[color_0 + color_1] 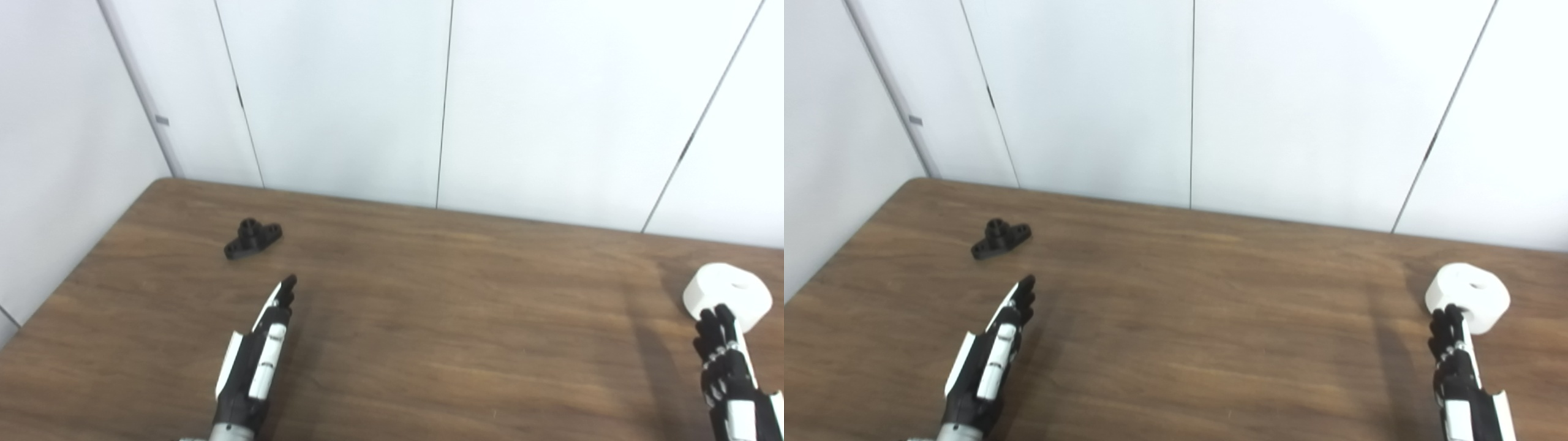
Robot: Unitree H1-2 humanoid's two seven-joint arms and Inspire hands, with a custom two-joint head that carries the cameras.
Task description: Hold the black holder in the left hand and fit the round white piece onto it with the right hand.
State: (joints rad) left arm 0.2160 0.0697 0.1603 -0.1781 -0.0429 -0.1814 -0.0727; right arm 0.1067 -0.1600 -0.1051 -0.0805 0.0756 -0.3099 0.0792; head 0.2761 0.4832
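The black holder [252,237] lies on the brown table [441,294] at the far left, untouched. My left hand [260,352] hovers a short way nearer than it, fingers stretched out straight toward it, open and holding nothing. The round white piece [727,296], a thick disc with a hole in its top, sits at the right side of the table. My right hand [726,361] is just in front of it, its fingertips [1448,318] reaching the disc's near edge; the fingers are extended and not closed on it.
White wall panels stand behind the table's far edge and along its left side. The table's rounded far-left corner [160,181] is close to the holder. Bare wood spans the stretch between the two hands.
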